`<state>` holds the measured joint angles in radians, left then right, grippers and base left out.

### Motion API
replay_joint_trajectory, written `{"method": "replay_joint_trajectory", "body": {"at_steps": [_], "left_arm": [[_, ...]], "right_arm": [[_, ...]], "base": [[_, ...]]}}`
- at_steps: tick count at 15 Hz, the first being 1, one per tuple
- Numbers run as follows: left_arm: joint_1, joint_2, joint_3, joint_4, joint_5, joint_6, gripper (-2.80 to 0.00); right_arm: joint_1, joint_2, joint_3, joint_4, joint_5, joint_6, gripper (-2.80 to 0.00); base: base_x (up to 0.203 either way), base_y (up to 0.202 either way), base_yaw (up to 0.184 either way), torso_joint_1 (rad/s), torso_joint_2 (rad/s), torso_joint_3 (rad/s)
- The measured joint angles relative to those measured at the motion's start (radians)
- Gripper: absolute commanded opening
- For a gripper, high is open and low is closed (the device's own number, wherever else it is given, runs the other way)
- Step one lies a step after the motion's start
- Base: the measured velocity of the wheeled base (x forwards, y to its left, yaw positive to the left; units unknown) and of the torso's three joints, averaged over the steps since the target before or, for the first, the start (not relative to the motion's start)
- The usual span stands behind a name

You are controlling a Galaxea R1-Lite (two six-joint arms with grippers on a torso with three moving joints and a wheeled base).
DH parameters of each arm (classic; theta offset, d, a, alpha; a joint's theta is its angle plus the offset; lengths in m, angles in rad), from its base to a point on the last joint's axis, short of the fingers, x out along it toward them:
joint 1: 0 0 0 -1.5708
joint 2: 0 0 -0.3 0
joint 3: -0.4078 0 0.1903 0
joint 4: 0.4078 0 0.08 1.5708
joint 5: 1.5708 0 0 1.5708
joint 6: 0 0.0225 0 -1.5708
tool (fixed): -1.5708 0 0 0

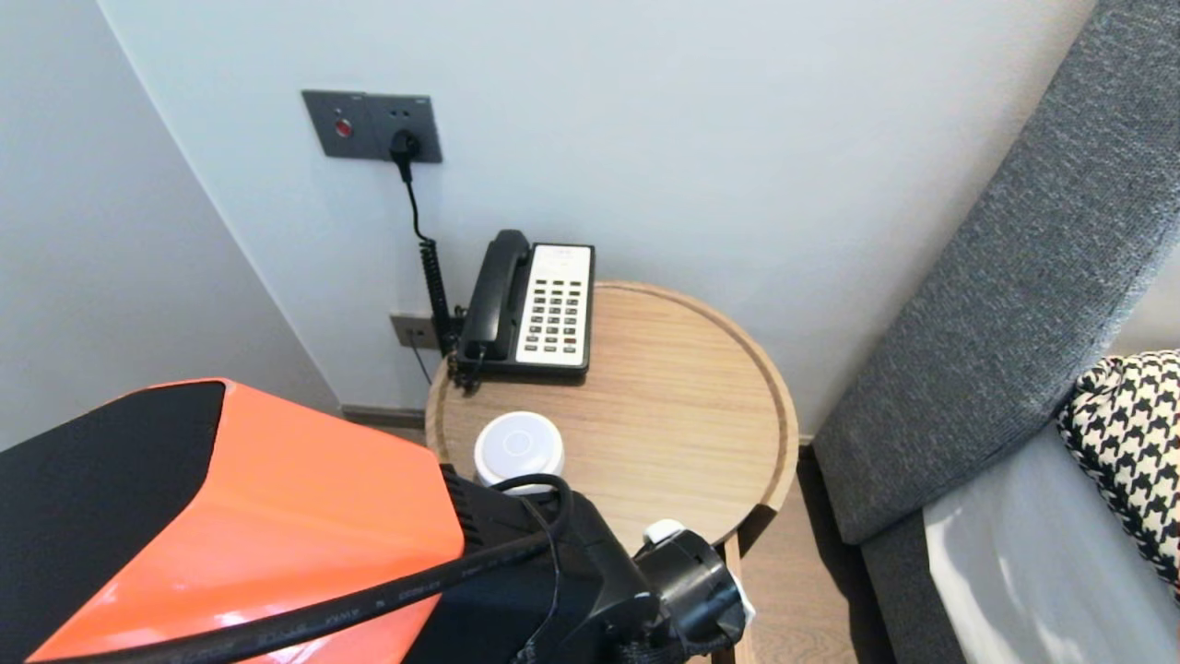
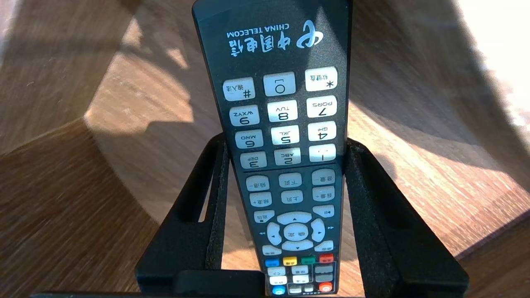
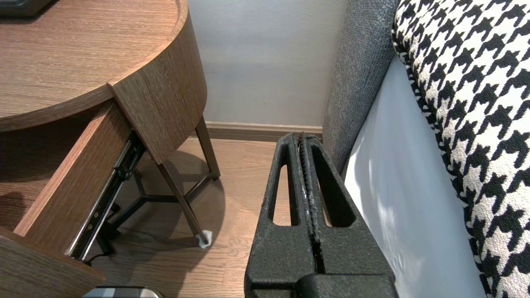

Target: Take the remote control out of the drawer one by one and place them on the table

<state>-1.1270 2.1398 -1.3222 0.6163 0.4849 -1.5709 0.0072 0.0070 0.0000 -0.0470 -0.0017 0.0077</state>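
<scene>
The left gripper point(image 2: 285, 142), fingers half parted, clamps a black white-keyed remote control point(image 2: 273, 54) by its sides, above brown wood. On the round wooden counter point(image 1: 682, 387) stand a black-and-white desk telephone point(image 1: 535, 304) and a white round puck point(image 1: 518, 444). The right gripper point(image 3: 301, 138), fingers pressed together, hangs between the open wooden drawer point(image 3: 74, 174) and the grey upholstered headboard point(image 3: 360, 74).

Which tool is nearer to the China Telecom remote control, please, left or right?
Left. The left tool clamps the remote control between its fingers; the right tool is shut, beside the grey upholstered panel, away from it.
</scene>
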Motion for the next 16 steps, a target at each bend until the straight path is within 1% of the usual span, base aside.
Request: {"method": "replay_joint_trajectory", "body": {"at_steps": [5,9,16], "left_arm": [[-0.003,-0.004,-0.003,0.016,0.008,-0.031,-2.8],[-0.007,-0.011,-0.002,0.022,0.049,-0.041,-2.8],[-0.01,-0.046,0.015,0.034,0.055,-0.047,-2.8]], "right_arm": [[0.0,0.0,0.0,0.0,0.0,0.0,-2.8],[0.0,0.0,0.0,0.0,0.0,0.0,-2.8],[0.0,0.0,0.0,0.0,0.0,0.0,-2.8]], "base": [[0.0,0.0,0.0,0.0,0.0,0.0],[0.0,0.0,0.0,0.0,0.0,0.0],[0.0,0.0,0.0,0.0,0.0,0.0]]}}
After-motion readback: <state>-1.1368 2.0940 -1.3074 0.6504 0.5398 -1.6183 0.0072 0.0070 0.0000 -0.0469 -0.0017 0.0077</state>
